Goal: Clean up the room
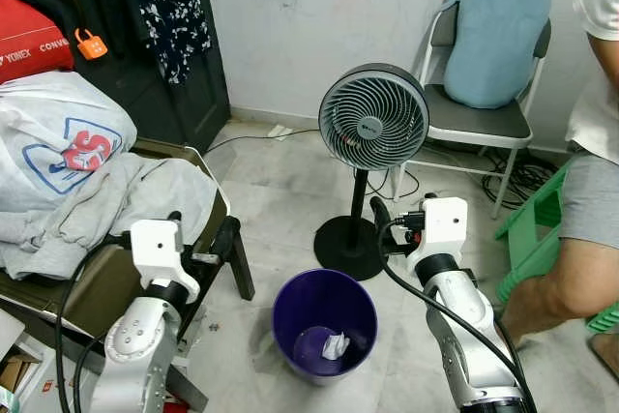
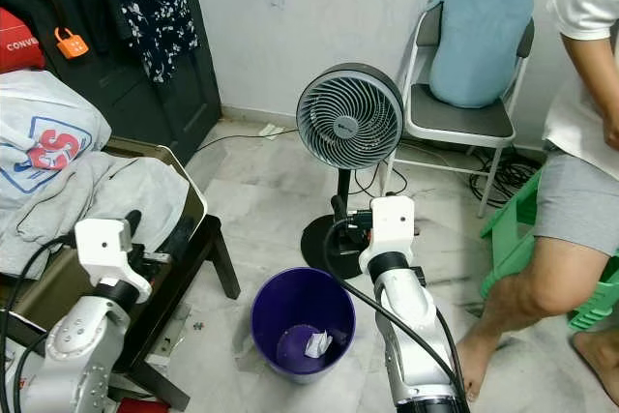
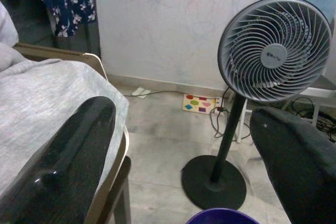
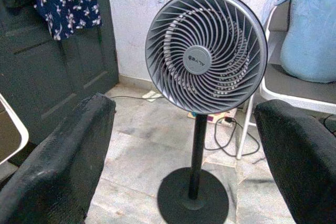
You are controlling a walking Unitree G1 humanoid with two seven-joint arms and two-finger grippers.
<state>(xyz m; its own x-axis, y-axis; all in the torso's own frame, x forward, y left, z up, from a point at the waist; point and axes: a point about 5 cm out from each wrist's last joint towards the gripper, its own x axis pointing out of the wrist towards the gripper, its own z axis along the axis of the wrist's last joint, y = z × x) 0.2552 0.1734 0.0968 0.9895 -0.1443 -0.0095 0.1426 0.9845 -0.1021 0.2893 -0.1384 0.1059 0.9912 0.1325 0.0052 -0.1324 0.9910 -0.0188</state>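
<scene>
Head cam: I'm standing over a purple bin [image 1: 324, 323] on the tile floor [image 1: 280, 191], dead ahead at 12 and close in. White crumpled scrap [image 1: 335, 345] lies in the bin bottom; only the head views see it. Left wrist catches just a sliver of bin rim.

Fan [image 1: 373, 118] on a black stand, just past the bin at 12–1. Both wrist cams look straight at it.

Left gripper [image 3: 173, 150]: raised at 10, over the edge of the wooden chair [image 1: 218, 249], jaws wide, nothing between them. Its fingers [image 3: 68, 156] sit just beside the grey sweatshirt [image 1: 116, 205] piled on that chair. Plastic bag [image 1: 58, 137] with red-blue print on top of the pile, red bag [image 1: 29, 36] behind it at 10–11.

Right gripper [image 4: 184, 156]: raised at 1, near the fan stand, jaws wide, empty.

Left wrist shows a colourful power strip [image 3: 200, 103] on the floor by the wall, behind the fan base; right wrist shows part of it and the cable there.

Folding chair [image 1: 479, 123] with a blue cushion [image 1: 498, 36] at 1–2 against the wall. Person [image 2: 571, 181] at 3, in shorts, bare legs, beside a green stool [image 1: 537, 229]; the right eye shows more of them. Dark door [image 1: 145, 55] at 11, floral cloth [image 1: 169, 2] hanging on it.
</scene>
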